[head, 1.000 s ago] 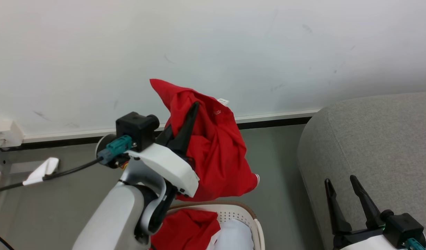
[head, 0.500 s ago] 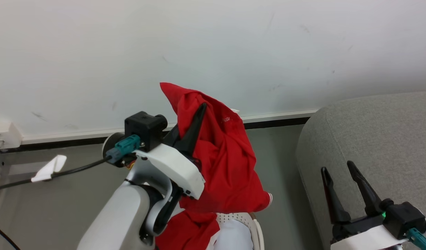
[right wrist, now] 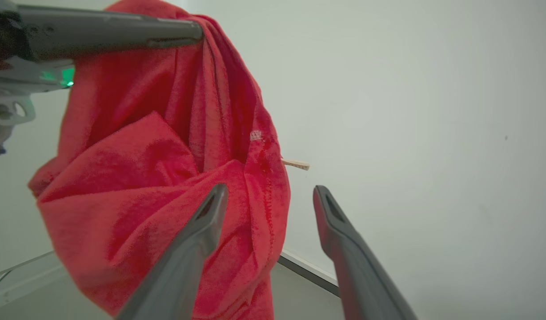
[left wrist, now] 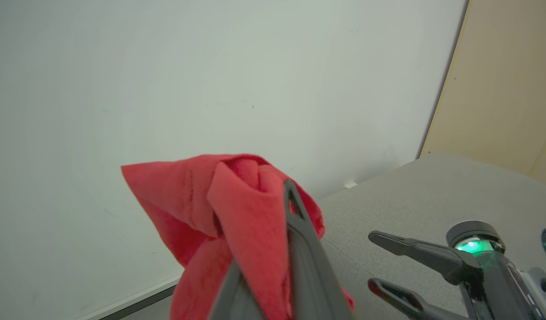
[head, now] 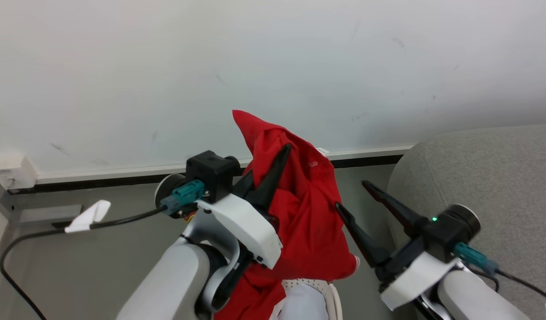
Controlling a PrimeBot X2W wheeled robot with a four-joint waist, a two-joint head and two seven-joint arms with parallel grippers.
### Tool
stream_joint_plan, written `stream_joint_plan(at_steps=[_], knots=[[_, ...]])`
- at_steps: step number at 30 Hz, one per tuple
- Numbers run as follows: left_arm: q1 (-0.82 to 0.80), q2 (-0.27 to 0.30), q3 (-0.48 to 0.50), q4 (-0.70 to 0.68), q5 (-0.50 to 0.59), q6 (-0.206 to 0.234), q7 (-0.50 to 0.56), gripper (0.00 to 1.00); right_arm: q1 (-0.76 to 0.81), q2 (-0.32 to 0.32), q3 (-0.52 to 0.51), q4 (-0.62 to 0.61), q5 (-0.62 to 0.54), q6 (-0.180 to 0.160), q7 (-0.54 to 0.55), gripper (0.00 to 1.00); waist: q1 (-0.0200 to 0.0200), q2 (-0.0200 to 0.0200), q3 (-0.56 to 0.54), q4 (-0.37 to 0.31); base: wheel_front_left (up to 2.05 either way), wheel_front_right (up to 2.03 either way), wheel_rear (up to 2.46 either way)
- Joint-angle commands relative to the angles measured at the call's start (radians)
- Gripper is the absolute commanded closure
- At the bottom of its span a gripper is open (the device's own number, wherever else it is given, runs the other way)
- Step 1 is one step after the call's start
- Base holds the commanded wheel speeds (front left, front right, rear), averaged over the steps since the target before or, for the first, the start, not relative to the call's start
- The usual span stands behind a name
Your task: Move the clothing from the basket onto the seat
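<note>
One red garment hangs pinched in the left gripper, not yet on the seat; the right gripper gapes empty; more clothing waits in the basket.

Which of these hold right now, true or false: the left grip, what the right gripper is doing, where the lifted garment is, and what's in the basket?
The left gripper is shut on a red garment. True.
The right gripper also clamps that garment. False: it stands open beside it, holding nothing.
The garment lies on the grey seat. False: it hangs in the air above the basket.
A white piece lies in the basket. True.
</note>
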Motion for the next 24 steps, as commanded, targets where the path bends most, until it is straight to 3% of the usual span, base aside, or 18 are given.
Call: stream_joint_plan(at_steps=[1,6,11,20,21,22,24], knots=[[0.002,-0.001,-0.004,-0.003,-0.002,-0.005,0.001,1.00,-0.048,0.003,0.043,0.031,0.030,-0.002,0.003,0.00,0.0000,0.0000,-0.002,0.003,0.00,0.00,0.00],[-0.003,-0.010,-0.029,-0.001,-0.004,-0.013,0.006,1.00,-0.190,0.037,0.151,0.167,0.034,-0.002,0.024,0.00,0.0000,0.0000,-0.003,0.012,0.00,0.00,0.00],[-0.006,-0.017,-0.047,-0.001,-0.004,-0.021,0.005,1.00,-0.258,0.123,0.147,0.325,-0.001,-0.002,0.045,0.00,0.0000,0.0000,-0.005,0.021,0.00,0.00,0.00],[-0.005,-0.024,-0.067,-0.006,-0.022,-0.031,0.008,1.00,-0.319,0.236,0.179,0.569,0.086,-0.002,0.070,0.03,0.0000,0.0000,-0.010,0.038,0.00,0.00,0.00],[-0.005,-0.022,-0.068,-0.005,-0.024,-0.031,0.008,1.00,-0.324,0.238,0.181,0.581,0.100,-0.002,0.064,0.60,0.0000,0.0000,-0.010,0.040,0.00,0.00,0.00],[-0.005,-0.021,-0.067,-0.004,-0.026,-0.030,0.008,1.00,-0.327,0.239,0.185,0.589,0.116,-0.002,0.060,1.00,0.0000,0.0000,-0.011,0.042,0.00,0.00,0.00],[-0.005,-0.017,-0.065,-0.002,-0.027,-0.027,0.007,1.00,-0.329,0.243,0.199,0.595,0.156,-0.002,0.052,1.00,0.0000,0.0000,-0.011,0.045,0.00,0.00,0.00]])
